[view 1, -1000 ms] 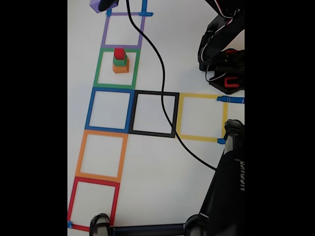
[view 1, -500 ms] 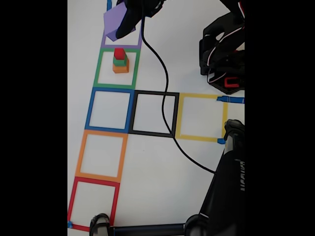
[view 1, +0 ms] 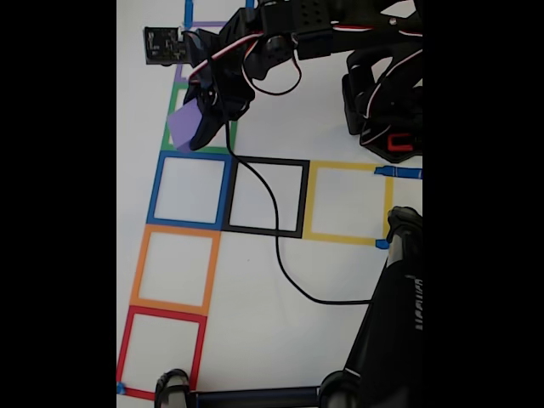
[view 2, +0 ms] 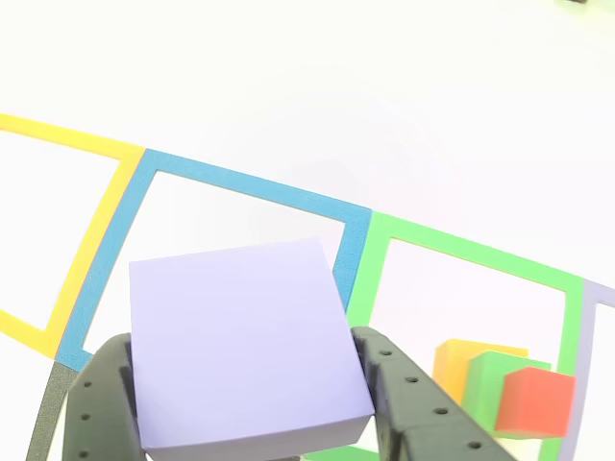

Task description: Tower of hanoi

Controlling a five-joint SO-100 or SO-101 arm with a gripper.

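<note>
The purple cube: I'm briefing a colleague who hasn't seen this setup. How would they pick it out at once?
Find the column of coloured tape squares on the white table in the fixed view, then the black arm reaching over the green tape square. The purple cube is clamped in the gripper, off the table. It is the biggest, and apart from the stack of orange, green and red cubes.

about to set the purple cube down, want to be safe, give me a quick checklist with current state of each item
1. Purple cube gripped between both sides of the claw: ok.
2. Cube level in the grip: cannot tell.
3. Blue square free of cubes: ok.
4. Stack of orange cube, green cube and red cube upright in the green square: ok.
5. Black cable off the blue square: ok; it crosses the black square.
</note>
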